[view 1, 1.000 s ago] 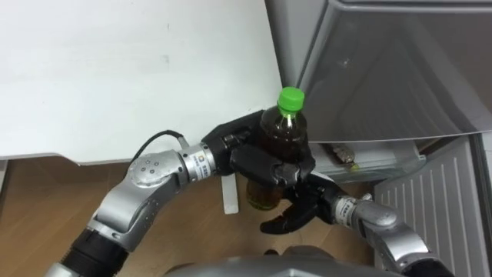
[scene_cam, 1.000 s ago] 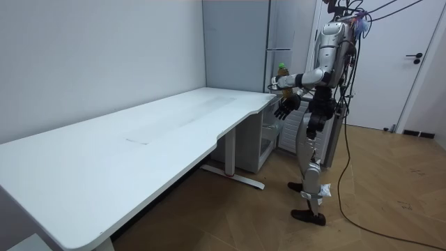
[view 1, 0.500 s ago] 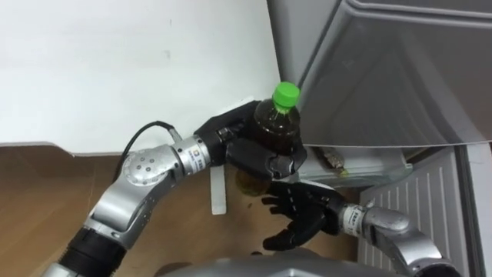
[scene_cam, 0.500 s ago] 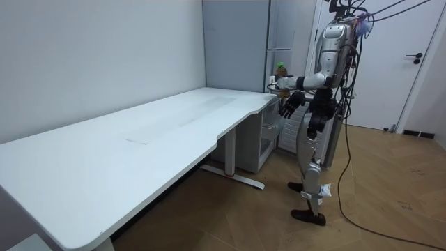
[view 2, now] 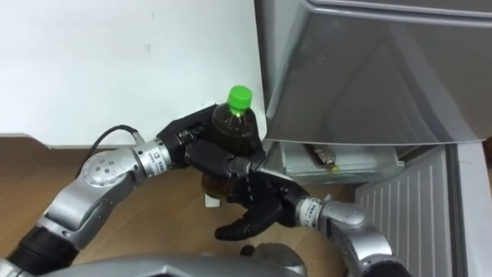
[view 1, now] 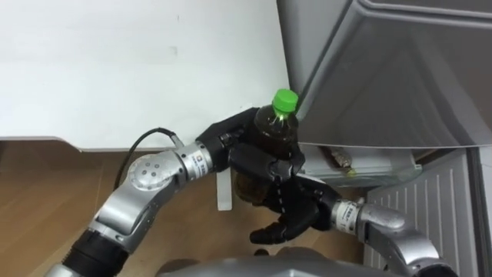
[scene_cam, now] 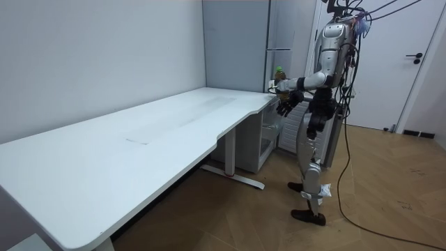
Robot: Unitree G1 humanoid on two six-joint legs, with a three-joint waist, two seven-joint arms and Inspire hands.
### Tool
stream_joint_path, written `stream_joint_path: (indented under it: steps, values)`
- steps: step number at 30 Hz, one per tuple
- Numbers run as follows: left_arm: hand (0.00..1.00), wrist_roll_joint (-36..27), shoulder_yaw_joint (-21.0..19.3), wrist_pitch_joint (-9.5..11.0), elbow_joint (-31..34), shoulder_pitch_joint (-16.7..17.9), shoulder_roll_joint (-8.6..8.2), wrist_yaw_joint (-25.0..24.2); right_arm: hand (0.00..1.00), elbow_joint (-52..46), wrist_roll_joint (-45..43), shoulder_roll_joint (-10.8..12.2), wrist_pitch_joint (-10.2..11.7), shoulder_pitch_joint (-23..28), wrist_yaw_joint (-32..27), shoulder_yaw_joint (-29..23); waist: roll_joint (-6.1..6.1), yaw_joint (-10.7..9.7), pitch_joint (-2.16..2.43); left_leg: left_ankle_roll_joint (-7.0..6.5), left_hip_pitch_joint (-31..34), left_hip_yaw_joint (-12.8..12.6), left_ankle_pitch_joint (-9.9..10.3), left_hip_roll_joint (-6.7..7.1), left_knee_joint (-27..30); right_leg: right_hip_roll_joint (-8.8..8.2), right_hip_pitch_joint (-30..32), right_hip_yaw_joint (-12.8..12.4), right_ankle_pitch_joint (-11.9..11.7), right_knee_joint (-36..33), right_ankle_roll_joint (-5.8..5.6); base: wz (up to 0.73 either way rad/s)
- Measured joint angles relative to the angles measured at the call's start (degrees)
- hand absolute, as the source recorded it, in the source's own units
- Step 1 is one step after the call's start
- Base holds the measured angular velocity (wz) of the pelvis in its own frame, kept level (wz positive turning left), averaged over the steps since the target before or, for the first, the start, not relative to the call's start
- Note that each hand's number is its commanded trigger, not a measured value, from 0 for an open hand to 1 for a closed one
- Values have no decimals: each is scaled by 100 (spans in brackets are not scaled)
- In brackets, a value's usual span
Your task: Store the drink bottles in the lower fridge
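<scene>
A white tabletop (view 1: 115, 69) fills the upper left above a wooden floor (view 1: 46, 185), and the robot stands at its corner, facing a grey fridge (view 1: 400, 77). The left hand (view 1: 257, 163) is curled round a drink bottle (view 1: 273, 129) with a green cap (view 1: 285, 99) — held upright in the air, just past the tabletop's edge. Just below it the right hand (view 1: 296, 215) is spread, fingers loose, holding nothing. On the right, the fridge's lower compartment (view 1: 377, 165) stands open.

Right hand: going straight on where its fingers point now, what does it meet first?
Probably the bottle: the open right hand points left, at the lower part of the bottle in the left hand; beyond, perhaps the floor. Depth unclear.
</scene>
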State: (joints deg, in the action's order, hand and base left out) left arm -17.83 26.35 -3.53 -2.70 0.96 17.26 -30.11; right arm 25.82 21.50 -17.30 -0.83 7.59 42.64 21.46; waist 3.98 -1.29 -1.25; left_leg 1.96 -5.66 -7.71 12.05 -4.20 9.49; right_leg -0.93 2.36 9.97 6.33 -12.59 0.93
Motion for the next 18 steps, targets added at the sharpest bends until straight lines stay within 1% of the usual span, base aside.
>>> stream_joint_path:
  steps: [3,7,9,13,18]
  values:
    - [100,0,13,0,-57,2,-12,0,0,5,366,79,5,3,-24,-9,-21,-36,0,0,10,-1,0,-5,12,-3,-8,30,1,5,2,0]
    - [100,1,127,0,-77,19,-17,4,0,2,605,285,5,17,-80,7,-43,-67,5,0,10,-11,0,-4,12,-5,-8,30,1,9,1,0]
    - [100,2,156,0,-93,48,-17,11,0,1,745,315,5,17,-78,67,-65,-95,18,0,17,-13,0,-4,12,-6,-6,37,1,8,1,0]
    - [100,-5,159,0,-114,113,-23,80,0,11,860,323,2,52,-119,153,-152,-176,70,0,7,-13,0,-6,13,-7,-12,40,1,2,1,0]
    - [100,-8,185,12,-193,112,-114,248,0,24,1263,318,-5,66,-365,273,-134,-169,69,0,-2,-24,-1,-4,14,-4,-9,-9,2,-11,2,0]
